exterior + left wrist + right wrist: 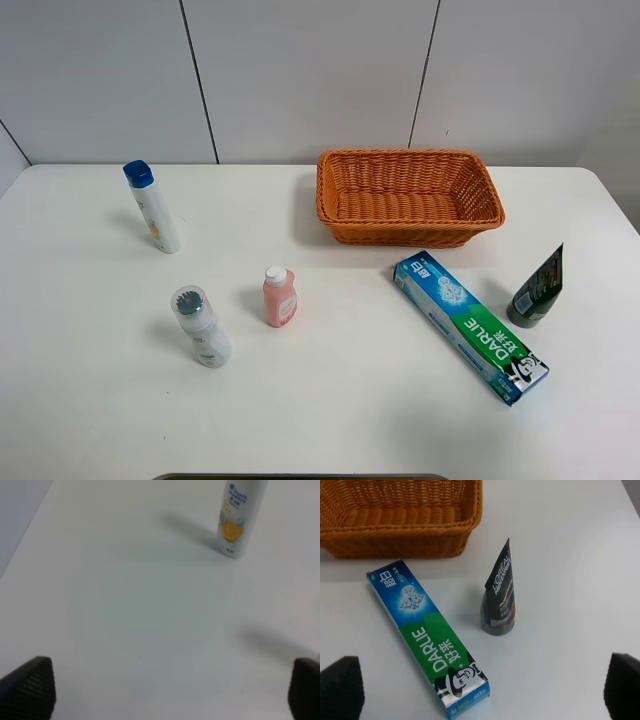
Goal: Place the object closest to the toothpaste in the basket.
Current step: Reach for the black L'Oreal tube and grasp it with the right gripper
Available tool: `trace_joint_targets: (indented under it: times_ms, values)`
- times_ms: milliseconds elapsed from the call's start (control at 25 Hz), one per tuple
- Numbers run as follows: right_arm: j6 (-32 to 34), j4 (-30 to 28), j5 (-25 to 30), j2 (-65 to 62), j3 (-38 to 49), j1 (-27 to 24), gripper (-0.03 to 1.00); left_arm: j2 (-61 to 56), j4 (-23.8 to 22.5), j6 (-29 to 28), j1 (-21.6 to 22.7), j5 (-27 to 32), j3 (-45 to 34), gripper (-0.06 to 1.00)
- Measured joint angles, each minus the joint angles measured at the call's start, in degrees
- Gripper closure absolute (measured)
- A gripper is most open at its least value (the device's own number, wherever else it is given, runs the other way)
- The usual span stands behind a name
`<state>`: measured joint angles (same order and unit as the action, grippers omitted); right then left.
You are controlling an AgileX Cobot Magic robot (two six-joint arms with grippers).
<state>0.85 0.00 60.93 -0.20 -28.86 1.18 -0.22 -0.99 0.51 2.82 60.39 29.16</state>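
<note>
The toothpaste is a blue and green Darlie box lying flat on the white table, also in the right wrist view. Closest to it stands a dark tube upright on its cap, just right of the box; the right wrist view shows the tube too. The orange wicker basket sits behind them, empty, its front wall showing in the right wrist view. My right gripper is open, above and in front of the box and tube. My left gripper is open over bare table.
A white bottle with a blue cap stands at the back left, also in the left wrist view. A small pink bottle and a white bottle with a clear cap stand left of centre. The arms do not show in the exterior view.
</note>
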Motion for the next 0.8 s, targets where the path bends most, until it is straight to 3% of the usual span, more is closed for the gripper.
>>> trace_joint_targets:
  times_ms: [800]
  values:
    - [0.0,0.0,0.0,0.0,0.0,0.0,-0.02,0.0,0.0,0.0,0.0,0.0,0.0,0.0]
